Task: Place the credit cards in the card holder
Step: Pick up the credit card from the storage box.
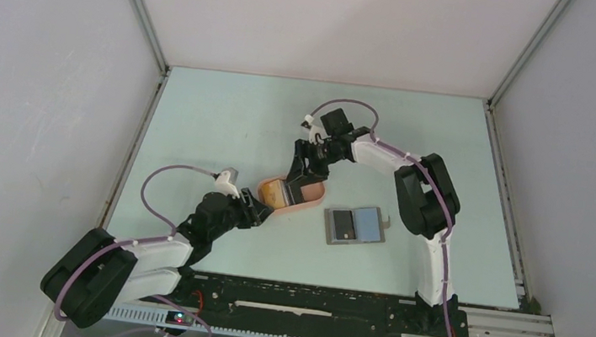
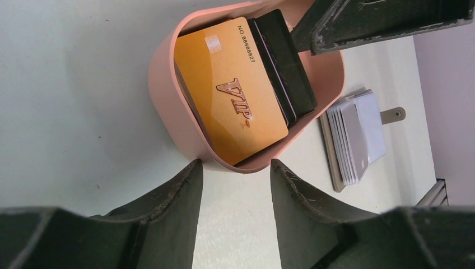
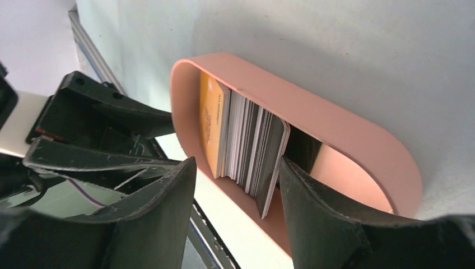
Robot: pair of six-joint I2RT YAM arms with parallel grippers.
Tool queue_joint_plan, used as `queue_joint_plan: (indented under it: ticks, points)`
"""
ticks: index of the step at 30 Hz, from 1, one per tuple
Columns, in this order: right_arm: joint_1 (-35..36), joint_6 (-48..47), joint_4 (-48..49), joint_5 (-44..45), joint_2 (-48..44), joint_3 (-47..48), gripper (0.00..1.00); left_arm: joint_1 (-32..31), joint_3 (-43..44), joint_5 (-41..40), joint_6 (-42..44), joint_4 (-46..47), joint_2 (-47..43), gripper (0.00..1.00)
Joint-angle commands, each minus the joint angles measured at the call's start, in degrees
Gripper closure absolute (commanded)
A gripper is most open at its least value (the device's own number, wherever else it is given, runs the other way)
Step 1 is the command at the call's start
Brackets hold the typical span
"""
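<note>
The credit cards point(image 2: 235, 95), a yellow-orange VIP card fronting dark, white-striped ones, stand packed on edge in a peach oval tray point(image 2: 162, 95), left of the unfolded grey card holder point(image 1: 354, 225) on the surface point(image 1: 224, 118). The right end effector point(image 3: 236, 165) straddles the stack, spread wide; contact cannot be told. The left end effector point(image 2: 235, 165) grips the tray's rounded end.

Inspector: Trays?
Clerk: One peach tray point(image 1: 314, 197).
Inspector: Card holders?
Clerk: One card holder point(image 1: 354, 225), showing two halves.
Inspector: Credit cards point(image 3: 246, 140)?
Clerk: One yellow-orange card point(image 2: 232, 92). At least two dark cards point(image 2: 291, 67) behind it. The stack's full total cannot be counted.
Inspector: Grippers?
Clerk: Two: left gripper point(image 2: 235, 168), right gripper point(image 3: 238, 168).
</note>
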Motion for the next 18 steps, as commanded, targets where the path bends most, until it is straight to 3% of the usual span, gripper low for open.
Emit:
queue_joint_plan:
  ticks: [1,7,18]
  points:
    - [2.2,2.5,1.0,-9.7,-3.3,-0.2,0.37,0.0,0.6,2.1,-1.0,3.3,-0.1,0.48]
    - [2.3,2.8,1.0,-10.9,-2.5,-0.3,0.39,0.1,0.6,2.2,-1.2,3.3,-0.2,0.48]
    - [3.5,0.6,-2.3,-4.7,0.6,1.2,0.37,0.1,0.3,2.4,-1.2,3.4,-0.2,0.48]
